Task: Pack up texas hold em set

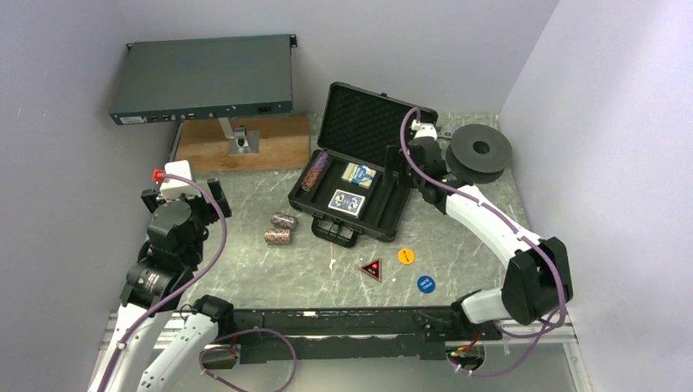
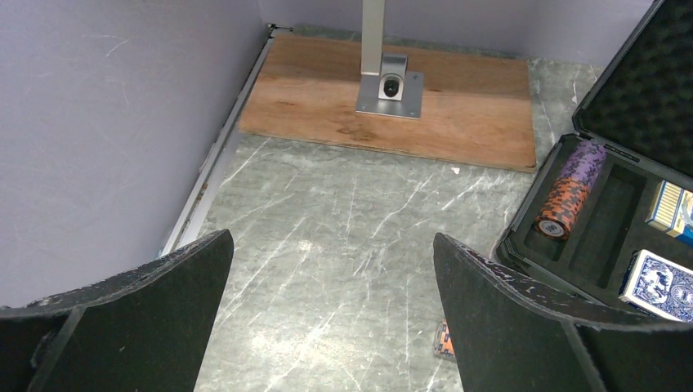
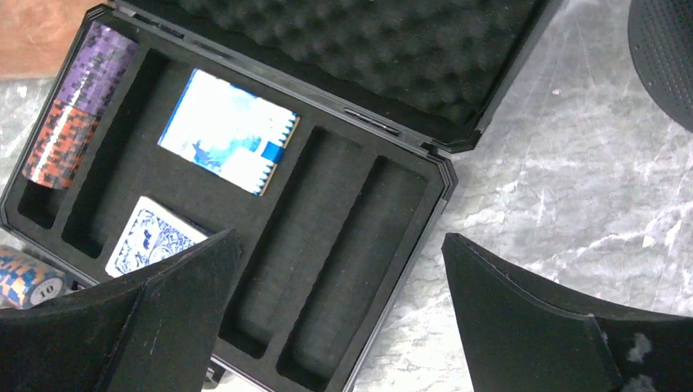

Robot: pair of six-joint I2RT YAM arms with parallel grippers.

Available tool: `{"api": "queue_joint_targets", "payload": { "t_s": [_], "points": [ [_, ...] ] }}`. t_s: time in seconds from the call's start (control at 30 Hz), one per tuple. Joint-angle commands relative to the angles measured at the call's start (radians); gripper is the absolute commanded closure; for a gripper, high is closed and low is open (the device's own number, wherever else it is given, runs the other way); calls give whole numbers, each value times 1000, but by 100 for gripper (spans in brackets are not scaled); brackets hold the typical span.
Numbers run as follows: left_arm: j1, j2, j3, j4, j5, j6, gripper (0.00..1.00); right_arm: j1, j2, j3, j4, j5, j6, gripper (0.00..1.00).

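Case [image 1: 362, 122] lay open on the tabletop [image 1: 245, 273] with its lid raised. Two chip rolls lay end to end in the case's leftmost slot, and two blue decks [image 1: 359, 175] sat in the bay beside it, one behind the other. The two slots at the case's right side showed bare foam. Two more rolls [image 1: 283, 220] lay side by side on the tabletop just left of the case's front corner. In front of the case lay three buttons, apart from each other: a red-triangle button [image 1: 372, 269], an orange button [image 1: 406, 256] and a blue button [image 1: 426, 283].

Left fingers [image 2: 163, 310] stood wide apart and held nothing, well left of the case above bare tabletop. Right fingers [image 3: 523, 310] were also wide apart and empty, and hovered over the case's right edge. A spool [image 1: 480, 151] stood just right of the case. A grey rack [image 1: 204, 82] sat on a post above a wood board [image 1: 270, 143], left of the case's lid.
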Motion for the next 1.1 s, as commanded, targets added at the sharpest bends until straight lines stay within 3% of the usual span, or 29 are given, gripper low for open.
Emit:
{"api": "queue_joint_targets", "payload": {
  "t_s": [0.0, 0.33, 0.53, 0.77, 0.97, 1.07],
  "points": [
    [6, 4, 36, 14, 5, -9, 0, -18, 5, 6, -5, -89, 64, 7],
    [8, 3, 34, 15, 3, -9, 0, -16, 13, -32, -87, -80, 98, 27],
    [9, 9, 38, 11, 6, -10, 0, -2, 38, -76, -68, -185, 113, 54],
    [12, 11, 36, 13, 5, -9, 0, 30, 56, -85, -29, -302, 83, 70],
    [12, 4, 36, 13, 3, -10, 0, 34, 83, -89, -7, -358, 82, 98],
    [12, 4, 35, 15, 6, -10, 0, 37, 101, -92, 8, -385, 85, 100]
  ]
}}
